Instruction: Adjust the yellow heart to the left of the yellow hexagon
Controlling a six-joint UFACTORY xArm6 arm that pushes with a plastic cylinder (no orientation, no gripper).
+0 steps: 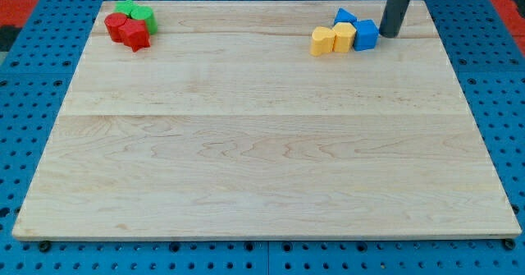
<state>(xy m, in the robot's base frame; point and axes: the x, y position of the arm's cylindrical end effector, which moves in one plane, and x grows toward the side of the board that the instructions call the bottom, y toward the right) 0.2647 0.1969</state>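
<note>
Two yellow blocks sit side by side near the board's top right. The left one [322,41] has a rounded outline and looks like the heart. The right one [344,37] looks like the hexagon, and the two touch. A blue cube [366,34] touches the right yellow block's right side. Another blue block [344,16] lies just above them. My tip [387,35] rests on the board just right of the blue cube, very close to it or touching.
At the board's top left is a cluster of two red blocks [127,30] and two green blocks [136,12]. The wooden board [262,144] lies on a blue perforated table.
</note>
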